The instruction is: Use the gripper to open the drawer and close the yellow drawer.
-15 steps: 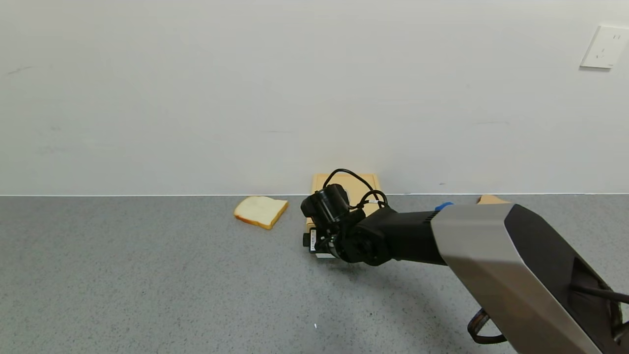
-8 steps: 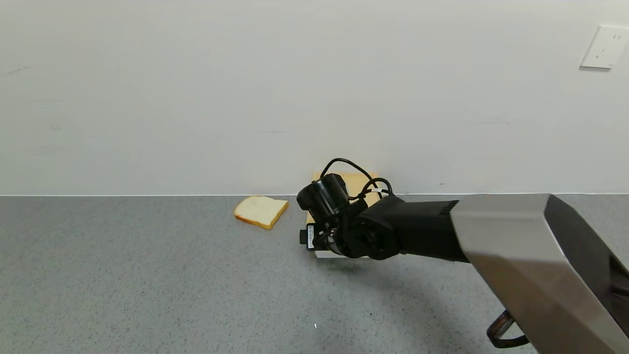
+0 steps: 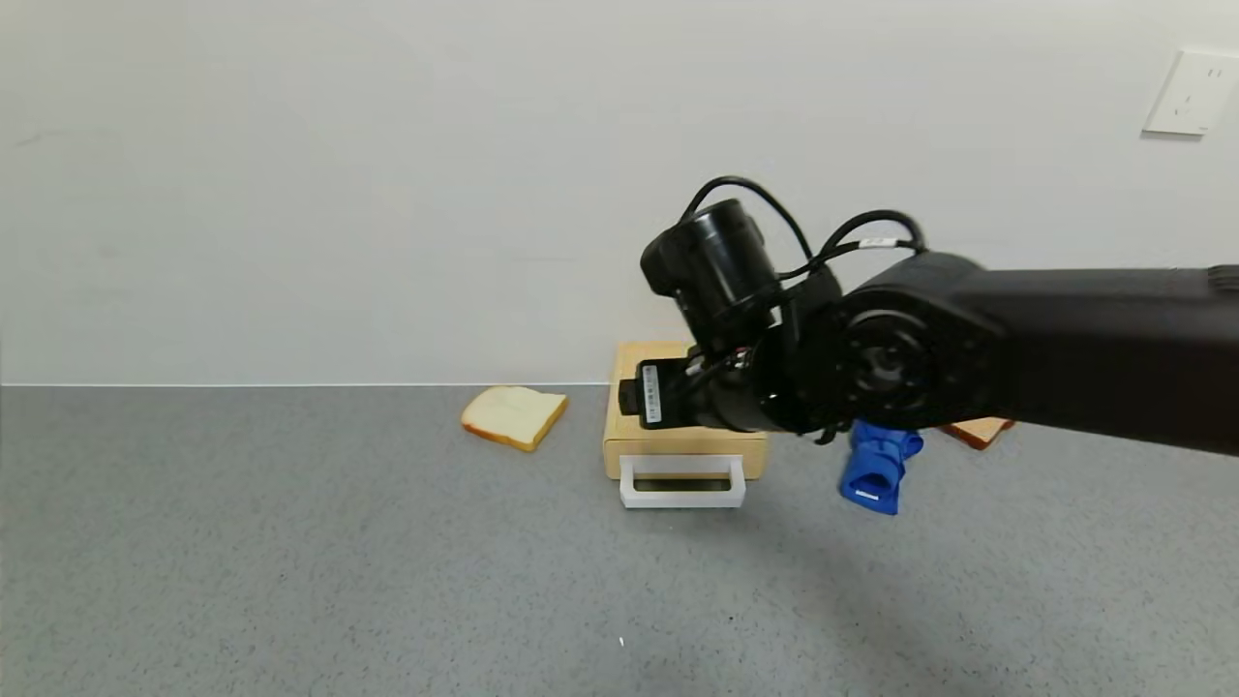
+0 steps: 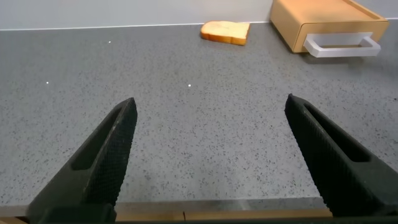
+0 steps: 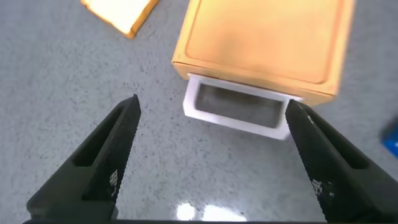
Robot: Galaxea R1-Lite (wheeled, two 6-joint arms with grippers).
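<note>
The right gripper [image 5: 211, 155] has been lifted clear of the white handle [image 3: 682, 481], fingers spread and empty. Behind it, the yellow drawer [image 3: 678, 426] is seen shut against the wall, so the closing is judged complete.

No text can be read. A white label [image 3: 650, 392] with unreadable print is seen on the right arm's wrist, centre of the head view, and a small white tag [image 3: 876, 241] on its cable, likewise unreadable.
</note>
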